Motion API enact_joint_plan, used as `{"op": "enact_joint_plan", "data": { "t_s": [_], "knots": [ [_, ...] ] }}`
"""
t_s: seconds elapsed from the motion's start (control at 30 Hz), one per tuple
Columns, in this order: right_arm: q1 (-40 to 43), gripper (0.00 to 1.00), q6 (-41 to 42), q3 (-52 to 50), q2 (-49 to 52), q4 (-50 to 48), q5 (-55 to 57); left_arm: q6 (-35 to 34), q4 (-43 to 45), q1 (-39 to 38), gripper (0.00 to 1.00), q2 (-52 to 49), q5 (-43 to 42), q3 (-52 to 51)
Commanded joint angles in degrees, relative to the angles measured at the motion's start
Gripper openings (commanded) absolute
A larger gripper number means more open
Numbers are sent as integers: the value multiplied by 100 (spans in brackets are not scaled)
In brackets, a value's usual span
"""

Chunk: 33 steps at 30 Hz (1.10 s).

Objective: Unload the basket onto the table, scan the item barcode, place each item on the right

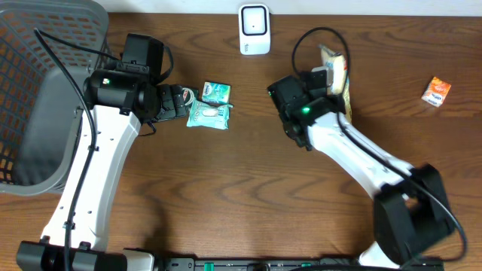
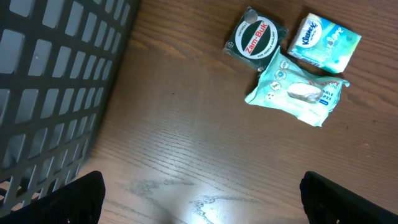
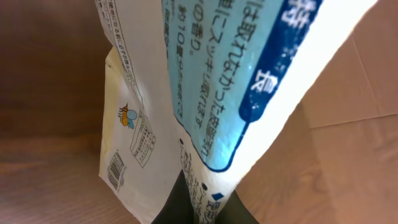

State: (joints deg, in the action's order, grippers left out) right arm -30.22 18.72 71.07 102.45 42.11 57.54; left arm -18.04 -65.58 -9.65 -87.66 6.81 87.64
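Observation:
A white pouch (image 3: 186,93) with a blue label and Japanese print is pinched at its lower edge between the dark fingers of my right gripper (image 3: 205,208). A small barcode (image 3: 115,172) shows on the pouch's lower left face. In the overhead view the pouch (image 1: 337,69) sticks out beyond the right gripper (image 1: 322,78), right of the white scanner (image 1: 254,28) at the table's back edge. My left gripper (image 2: 202,208) hangs open over bare wood, with nothing between its fingers (image 2: 74,200). In the overhead view the left gripper (image 1: 179,103) sits just left of a small cluster of items.
The cluster holds a green Zam-Buk tin (image 2: 255,38), a Kleenex tissue pack (image 2: 324,38) and a pale green wipes pack (image 2: 298,93). A grey mesh basket (image 1: 30,90) fills the left side. An orange packet (image 1: 436,91) lies at the far right.

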Motion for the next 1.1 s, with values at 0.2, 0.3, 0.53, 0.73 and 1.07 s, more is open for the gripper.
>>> {"op": "enact_joint_plan", "data": {
  "t_s": [0.2,0.3,0.53,0.73,1.07],
  "knots": [
    [-761,13,-79,72,693,31,-243,-28,-11,11,99,9,96,-4],
    [-1134,37,-76,260,693,50,-1204,-28,-11,11,99,9,96,-4],
    [-872,77,481,1399,575,501,-2771,-28,-11,11,99,9,96,-4],
    [503,86,-1010,1805,597,264,-5836,-28,-11,11,99,9,96,-4],
    [1384,99,-2159,1692,1056,634,-7104,-28,-11,11,98,9,98,-4]
  ]
}}
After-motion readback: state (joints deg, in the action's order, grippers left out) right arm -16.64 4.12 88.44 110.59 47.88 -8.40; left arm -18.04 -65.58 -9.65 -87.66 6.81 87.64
